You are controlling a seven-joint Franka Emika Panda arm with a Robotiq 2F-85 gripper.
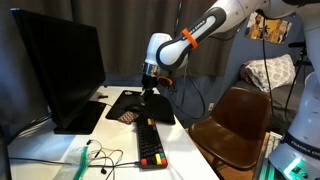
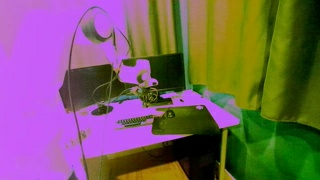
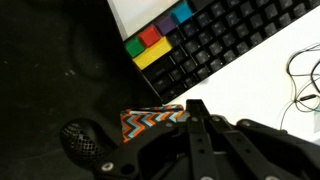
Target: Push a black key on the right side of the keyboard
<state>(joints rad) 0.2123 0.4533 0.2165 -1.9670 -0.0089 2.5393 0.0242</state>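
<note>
The keyboard is long, narrow and black with red-orange keys, and lies on the white desk in front of the monitor. It also shows in an exterior view. In the wrist view its black keys run along the top, with red, yellow, purple and blue keys at one end. My gripper is shut and empty. It hangs above the desk mat, short of the keyboard's far end and not touching it.
A black monitor stands on the desk. A black desk mat holds a chevron-patterned piece and a black mouse. Cables lie beside the keyboard. A brown chair stands beside the desk.
</note>
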